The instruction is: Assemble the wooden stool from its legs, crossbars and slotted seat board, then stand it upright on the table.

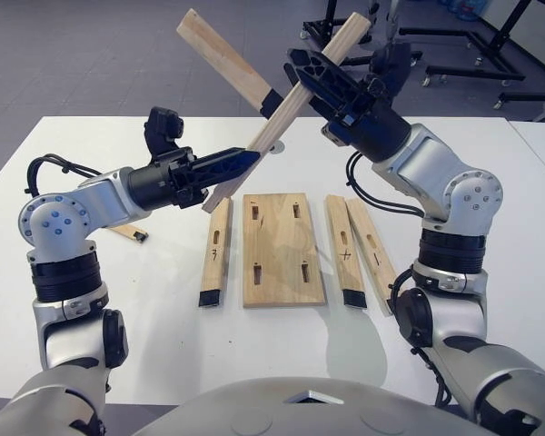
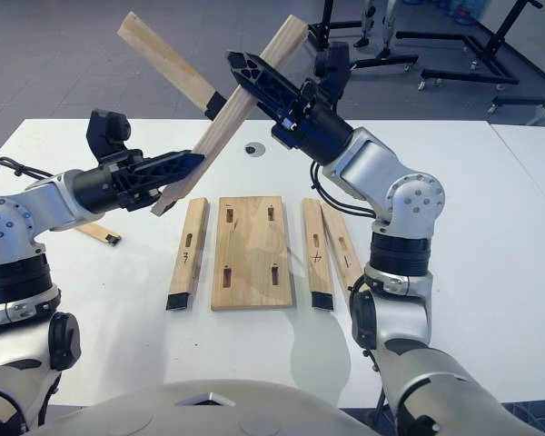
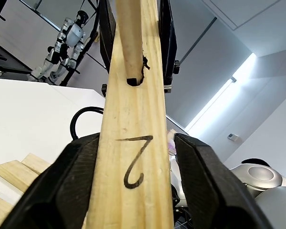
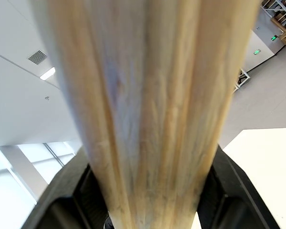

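My left gripper is shut on a wooden leg marked 2 and holds it slanted in the air above the table. My right gripper is shut on the same leg, near its upper end; a second wooden bar crosses that leg and points up and away to the left. In the left wrist view, this bar's end meets a slot in the leg, with dark fingers on either side. The slotted seat board lies flat below, with one leg on its left and two legs on its right.
A short wooden piece lies on the white table under my left forearm. The table's right side and near edge are bare. Metal stands stand on the floor beyond the far edge.
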You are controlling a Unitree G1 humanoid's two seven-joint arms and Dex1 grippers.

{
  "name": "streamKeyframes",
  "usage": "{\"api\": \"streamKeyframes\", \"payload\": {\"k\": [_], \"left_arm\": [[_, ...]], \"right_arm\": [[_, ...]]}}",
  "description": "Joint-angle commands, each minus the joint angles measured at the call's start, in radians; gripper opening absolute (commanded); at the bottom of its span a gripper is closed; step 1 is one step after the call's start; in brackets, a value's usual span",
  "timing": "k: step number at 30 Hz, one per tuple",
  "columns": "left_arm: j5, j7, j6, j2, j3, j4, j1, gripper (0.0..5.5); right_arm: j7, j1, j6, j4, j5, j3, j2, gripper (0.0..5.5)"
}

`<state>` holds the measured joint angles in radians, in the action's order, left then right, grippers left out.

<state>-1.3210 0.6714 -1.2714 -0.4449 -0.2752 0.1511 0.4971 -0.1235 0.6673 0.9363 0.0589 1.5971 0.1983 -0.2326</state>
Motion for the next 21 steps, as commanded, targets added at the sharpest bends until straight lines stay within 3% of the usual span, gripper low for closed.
{"api": "streamKeyframes", "payload": {"k": [1,14,18,21], "left_arm": [[-0.017,0.013,0.020,-0.006,0.017,0.031,-0.001,3.38],[0.008,-0.105,0.051,-0.011,-0.032,-0.104,0.020,5.40],[0.090,-0.119,0.101,-0.058,-0.043,-0.088,-0.005,5.40],[0.179,-0.138,0.120,-0.189,-0.072,0.029,-0.048,5.40]], "right_arm": [[0.032,-0.010,-0.002,0.000,-0.035,0.000,-0.012,2.06],[0.010,-0.020,0.012,0.008,-0.060,0.005,-0.037,2.06],[-0.002,-0.014,0.015,0.001,-0.077,0.004,-0.049,2.06],[-0.033,0.007,0.016,0.001,-0.137,0.009,-0.104,2.06]]}}
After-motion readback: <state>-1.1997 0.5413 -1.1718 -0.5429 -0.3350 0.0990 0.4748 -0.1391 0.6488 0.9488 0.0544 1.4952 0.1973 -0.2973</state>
